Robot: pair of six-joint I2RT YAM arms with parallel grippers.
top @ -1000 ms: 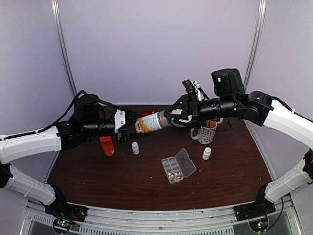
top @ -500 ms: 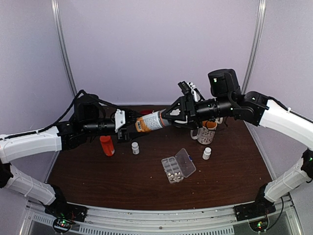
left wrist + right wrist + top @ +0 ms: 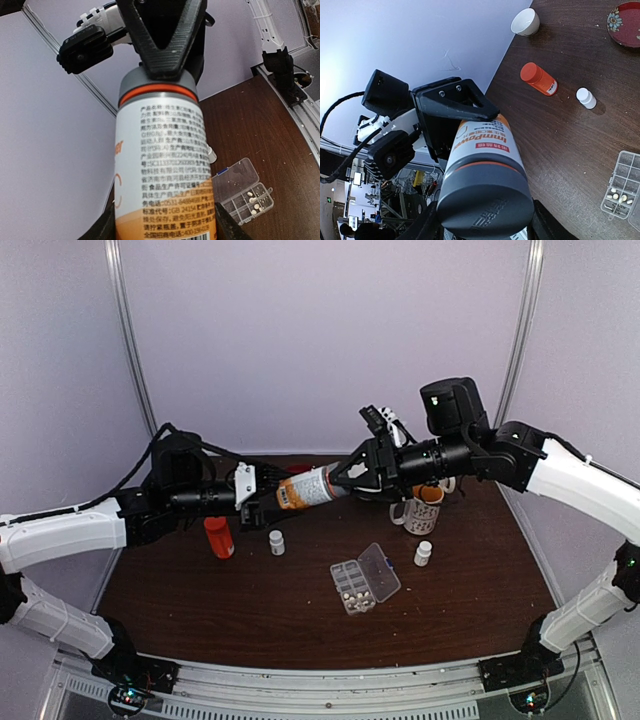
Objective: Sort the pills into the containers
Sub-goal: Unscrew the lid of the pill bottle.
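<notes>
L arm [image 3: 60, 530] & R arm [image 3: 585, 480]: white shells, blk joints, blk cable [image 3: 135, 465].

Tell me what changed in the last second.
The right hand edged left along the bottle and closed onto its grey cap. The left hand kept holding the bottle's other end. The organizer, mug and white bottles stayed put.

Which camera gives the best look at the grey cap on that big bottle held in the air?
The right wrist view: the grey cap fills the foreground, top and side. The left wrist view shows only its rim below the right gripper; overhead, that gripper hides it.
</notes>
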